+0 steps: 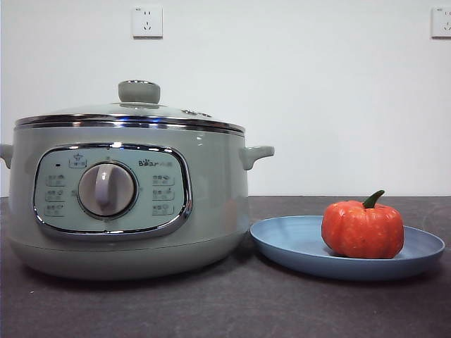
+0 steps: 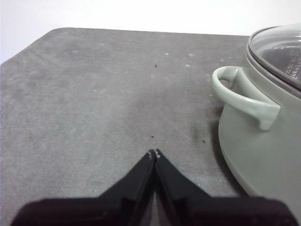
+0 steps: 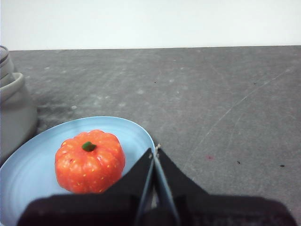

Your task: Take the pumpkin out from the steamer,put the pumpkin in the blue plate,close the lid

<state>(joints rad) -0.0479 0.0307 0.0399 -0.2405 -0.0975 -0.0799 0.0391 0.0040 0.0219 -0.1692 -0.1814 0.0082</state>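
Pot (image 1: 134, 204) runs off the front view's left edge, its left handle clipped. Panel labels (image 1: 163, 180) are too small to read. The pumpkin (image 1: 363, 229) hides part of the plate's (image 1: 296, 243) far rim.

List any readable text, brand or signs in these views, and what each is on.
"Bear": brand on the control panel of the pale sage-green round electric steamer, right of and above the grey dial.
Small characters right after "Bear": too blurred to read.
Button icons and labels on both sides of the dial: too small to read.
Nothing legible in either wrist view.
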